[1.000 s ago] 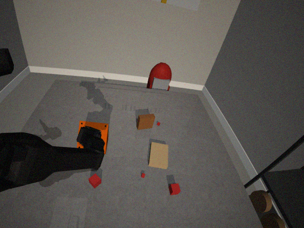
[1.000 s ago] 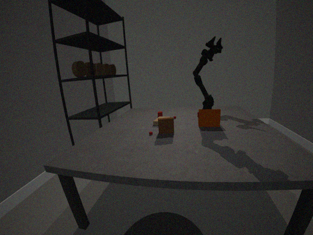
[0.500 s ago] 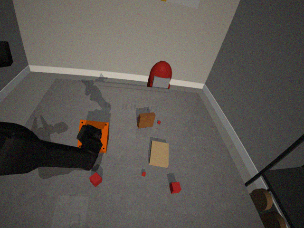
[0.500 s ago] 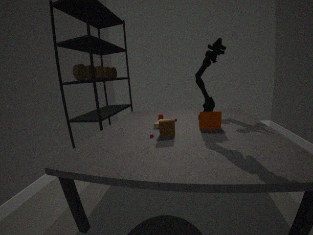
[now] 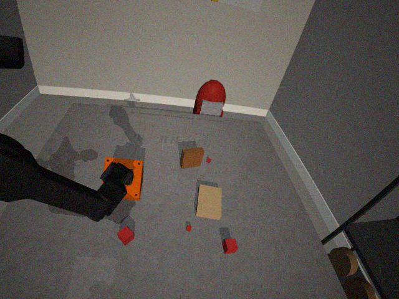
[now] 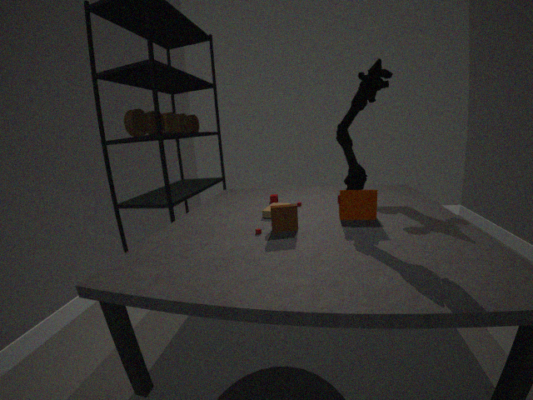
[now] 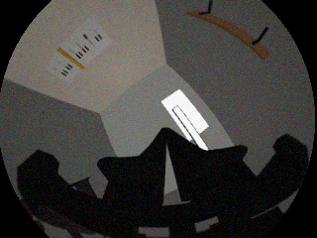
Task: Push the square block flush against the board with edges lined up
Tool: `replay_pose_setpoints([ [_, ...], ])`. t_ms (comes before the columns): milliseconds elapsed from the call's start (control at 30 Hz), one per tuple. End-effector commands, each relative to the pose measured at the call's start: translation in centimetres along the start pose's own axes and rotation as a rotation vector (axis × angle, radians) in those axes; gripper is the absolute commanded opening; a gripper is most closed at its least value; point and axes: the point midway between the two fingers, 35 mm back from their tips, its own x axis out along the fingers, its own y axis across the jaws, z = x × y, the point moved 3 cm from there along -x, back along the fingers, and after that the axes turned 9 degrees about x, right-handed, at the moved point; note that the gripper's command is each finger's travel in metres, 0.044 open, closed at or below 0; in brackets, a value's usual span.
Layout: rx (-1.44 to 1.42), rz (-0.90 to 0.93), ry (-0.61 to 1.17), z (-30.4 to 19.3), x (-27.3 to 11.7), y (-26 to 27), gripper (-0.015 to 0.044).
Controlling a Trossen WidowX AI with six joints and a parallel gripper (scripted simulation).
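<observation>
The brown block (image 5: 192, 157) (image 6: 284, 217) stands upright with a square face toward the exterior camera. The pale tan board (image 5: 208, 202) (image 6: 266, 212) lies flat. In the top view, the board is below and slightly right of the block, with a clear gap between them. No side of one touches the other. In the exterior view, the block partly hides the board. My gripper (image 6: 378, 64) (image 7: 165, 130) is shut and empty, raised high above the arm's base and far from both parts.
The orange base box (image 5: 136, 180) (image 6: 358, 205) is left of both parts in the top view. Small red cubes (image 5: 208, 160) (image 5: 188, 228) lie near the block and board. Larger red cubes (image 5: 126, 235) (image 5: 230, 245) lie farther down. A black shelf rack (image 6: 161, 137) stands beyond the table.
</observation>
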Motion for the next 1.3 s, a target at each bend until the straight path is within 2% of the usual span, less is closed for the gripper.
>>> replay_pose_setpoints([
  [0,-0.004,0.044,-0.014,1.4,1.6,0.7,0.0],
  [167,0.054,0.048,-0.024,2.6,2.6,1.2,0.0],
  [367,0.062,0.165,-0.054,5.8,6.2,3.5,0.0],
  [700,0.046,0.309,-0.084,8.3,9.6,8.2,0.0],
  [1267,0.207,0.644,-0.088,13.1,15.6,19.5,0.0],
])
